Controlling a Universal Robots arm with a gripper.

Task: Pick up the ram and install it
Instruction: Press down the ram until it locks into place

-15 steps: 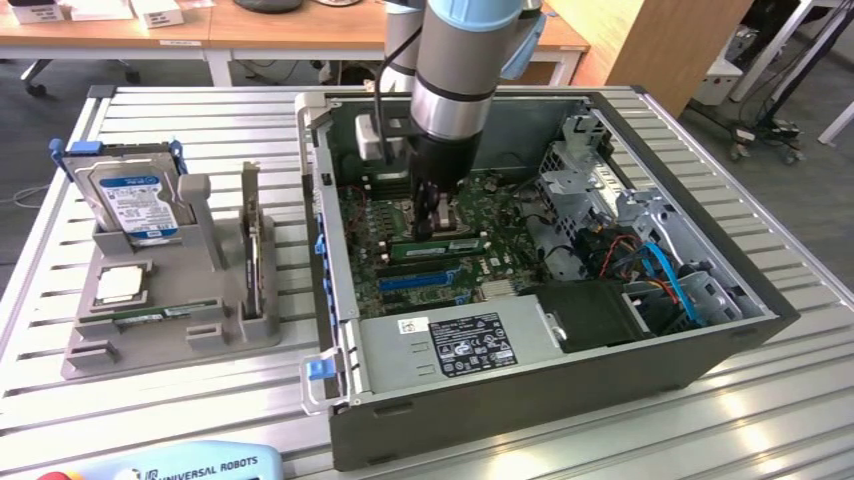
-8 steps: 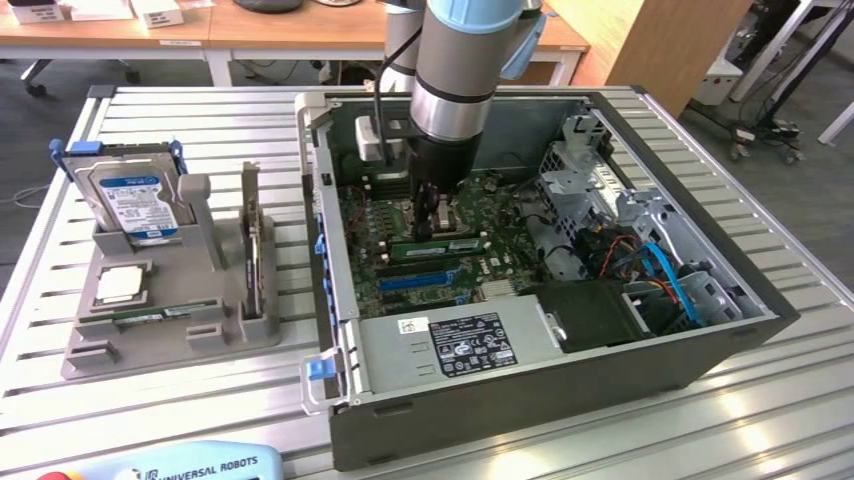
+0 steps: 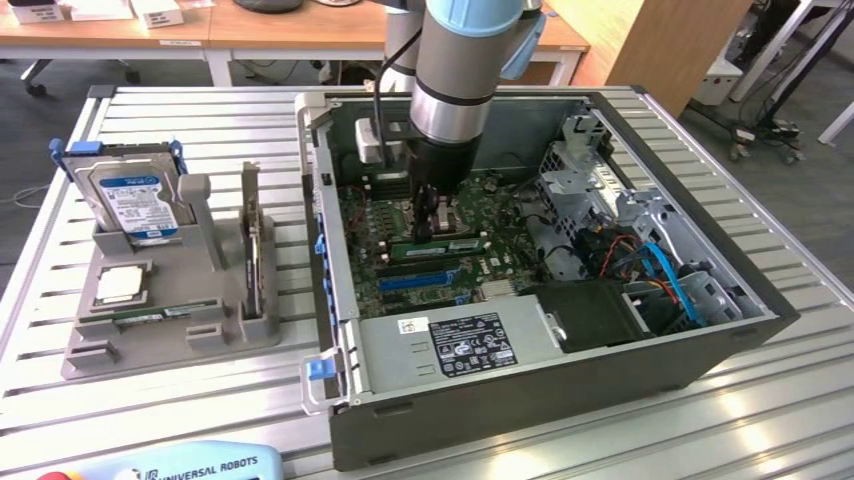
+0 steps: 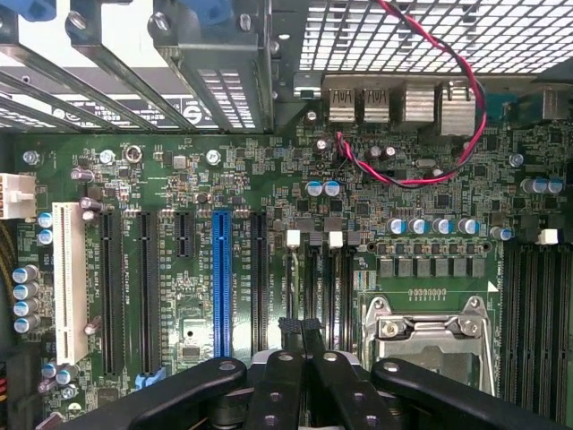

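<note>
— Where is the arm?

— It reaches down into the open computer case [image 3: 534, 400], which lies on the slatted tabletop [image 3: 174, 400]. The gripper [image 3: 427, 232] hangs low over the motherboard [image 3: 494, 215], near the middle of the board.

— And the jaws?

— Closed, tips together. In the wrist view the gripper [image 4: 301, 330] shows its two dark fingers [image 4: 279, 376] pressed side by side, with nothing clamped between them.

— So where is the ram?

— The ram [image 3: 451, 242] stands on its long edge on the motherboard, green with a pale sticker, right at the fingertips on the exterior view's right of them. I cannot tell whether the tips touch it, or whether it is fully seated.

— Anything else nearby?

— In the wrist view, a long blue slot [image 4: 222, 278] lies to one side of the fingers and the metal-framed processor socket [image 4: 430, 336] to the other. Outside the case, a grey holder [image 3: 200, 300] carries the blue-labelled hard drive [image 3: 134, 200] and a square silver chip [image 3: 118, 285], well apart from the gripper.
</note>
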